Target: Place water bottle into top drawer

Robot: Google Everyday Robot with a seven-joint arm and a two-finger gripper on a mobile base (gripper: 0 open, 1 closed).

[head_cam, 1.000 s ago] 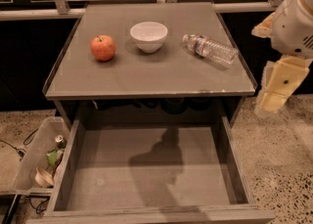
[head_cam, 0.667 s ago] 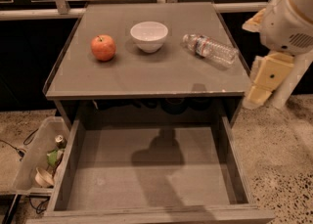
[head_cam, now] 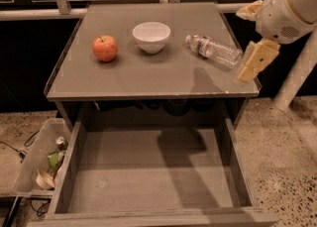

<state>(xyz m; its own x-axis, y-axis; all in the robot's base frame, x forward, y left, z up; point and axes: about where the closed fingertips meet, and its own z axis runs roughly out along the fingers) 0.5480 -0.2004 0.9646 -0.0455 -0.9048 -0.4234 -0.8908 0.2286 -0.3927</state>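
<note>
The water bottle (head_cam: pixel 214 49) lies on its side on the right part of the grey table (head_cam: pixel 148 80), white cap pointing toward the bowl. My gripper (head_cam: pixel 244 44) is at the table's right edge, just past the bottle's base end, open and holding nothing. One finger (head_cam: pixel 257 60) hangs over the table's front right corner and the other (head_cam: pixel 248 10) sits higher and further back. The top drawer (head_cam: pixel 148 176) is pulled out wide below the table, with a bare bottom that carries the arm's shadow.
A white bowl (head_cam: pixel 151 36) and a red apple (head_cam: pixel 105 48) stand on the table left of the bottle. A translucent bin of trash (head_cam: pixel 39 164) sits on the floor left of the drawer. A white post (head_cam: pixel 297 80) stands at the right.
My gripper has moved left, from beside the table's front right corner to the bottle's base end. The bottle, bowl, apple and drawer have not moved.
</note>
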